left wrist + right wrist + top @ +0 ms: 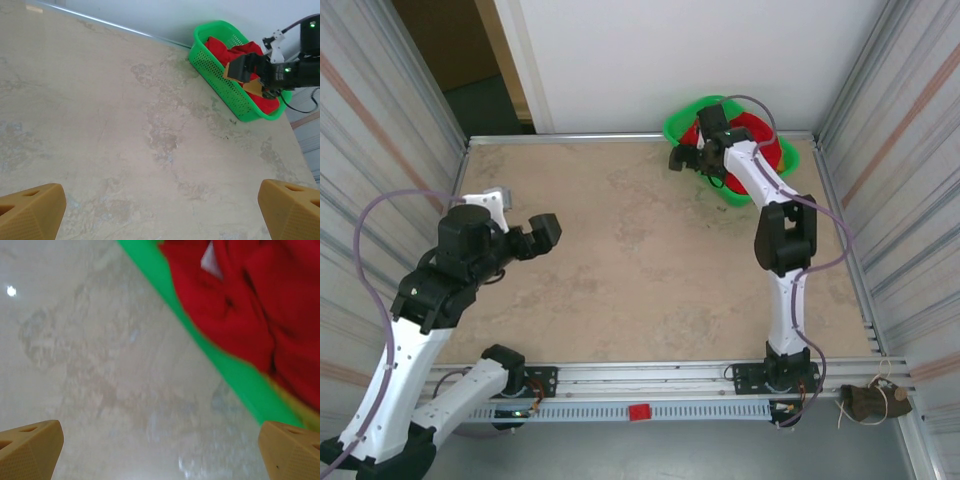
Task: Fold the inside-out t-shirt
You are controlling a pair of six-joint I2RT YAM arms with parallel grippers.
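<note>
At the green basket [235,375] with the t-shirt [225,305], right hand [160,450] wide open.

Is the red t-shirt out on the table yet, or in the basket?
Inside. The red t-shirt lies bunched in the green basket, none of it on the table.

No text, brand, number or sign can be read anywhere. A white tag [212,260] on the t-shirt [260,305], ahead and to the right of the right end effector [160,454], is too blurred to read. A red tag [638,411] on the rail [650,385] at the worktop's [640,260] near edge shows no legible marking.
</note>
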